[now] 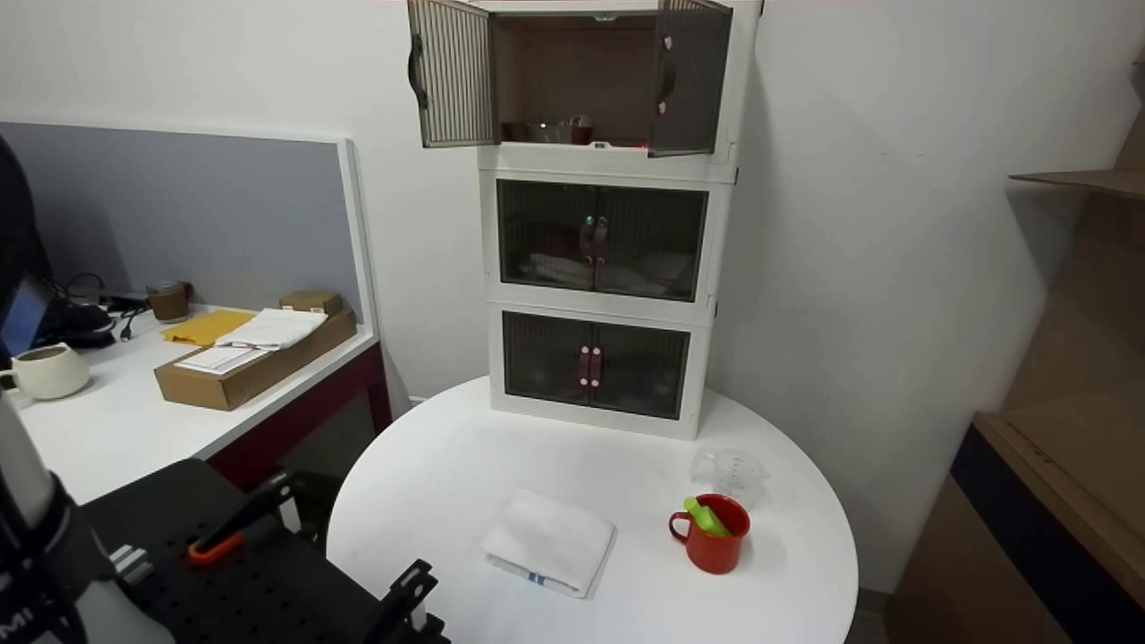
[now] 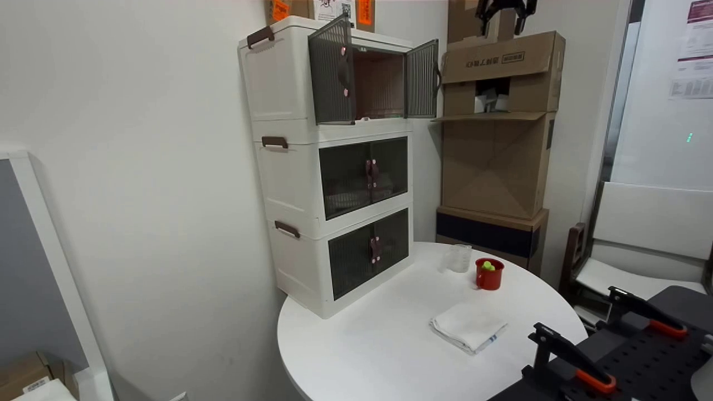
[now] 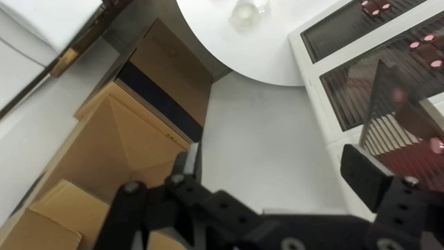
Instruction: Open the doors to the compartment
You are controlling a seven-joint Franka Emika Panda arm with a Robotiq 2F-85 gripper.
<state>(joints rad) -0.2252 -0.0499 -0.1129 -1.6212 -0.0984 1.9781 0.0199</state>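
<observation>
The hand [image 3: 274,168] hangs there with its fingers [image 3: 191,160] spread wide, and look, beside it both smoky doors [image 1: 452,80] stand open on the top compartment [image 1: 572,72]! One of them shows close by a fingertip [image 3: 364,177] in the wrist view; whether they touch, I can't tell. Down well below the hand, the white table [image 1: 420,501] carries a red mug [image 1: 718,547], a clear measuring cup [image 1: 738,474] and a folded cloth [image 1: 547,541].

An office is suggested by a white desk [image 1: 98,449], which is backed by a grey partition [image 1: 210,192] and set with a screen [image 1: 24,317], a mug [image 1: 51,373] and a yellow envelope [image 1: 204,327]. Printed sheets [image 2: 695,58] are posted up, and cardboard boxes [image 2: 490,167] are stacked on one another.
</observation>
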